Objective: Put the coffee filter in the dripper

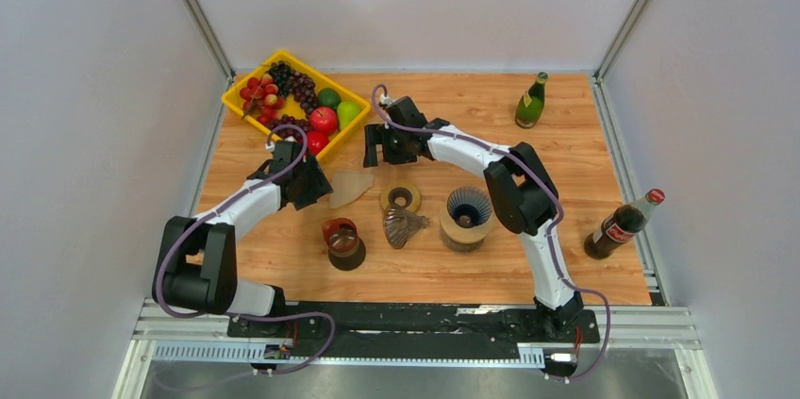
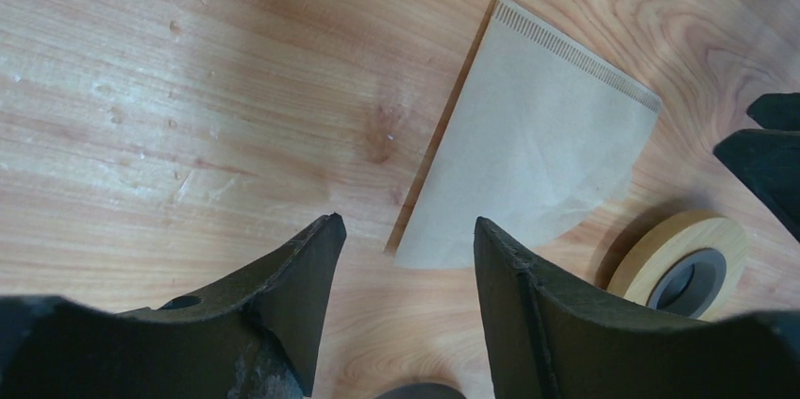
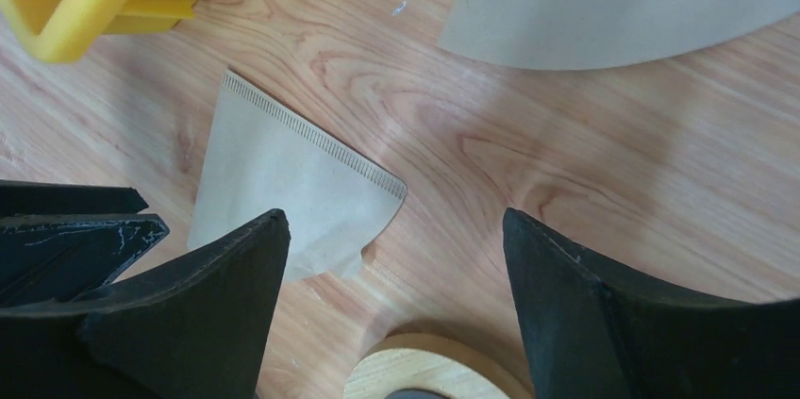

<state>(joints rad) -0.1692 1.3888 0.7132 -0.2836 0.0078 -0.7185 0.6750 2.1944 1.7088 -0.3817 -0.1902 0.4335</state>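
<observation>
A beige paper coffee filter (image 1: 351,188) lies flat on the wooden table. It also shows in the left wrist view (image 2: 538,135) and the right wrist view (image 3: 283,173). My left gripper (image 1: 319,188) is open and empty, its tips (image 2: 408,239) near the filter's curved edge. My right gripper (image 1: 382,152) is open and empty over the table (image 3: 394,229), its left finger above the filter's curved edge. A blue ribbed cone dripper (image 1: 467,213) stands upright on a wooden ring to the right. A brown ribbed cone (image 1: 404,225) lies on its side beside it.
A wooden ring (image 1: 401,198) lies right of the filter. A second paper sheet (image 3: 623,3) lies past the right gripper. There is a yellow fruit tray (image 1: 247,107) at the back left, a dark red cup (image 1: 341,239) near the front, a green bottle (image 1: 531,101) and a cola bottle (image 1: 623,224).
</observation>
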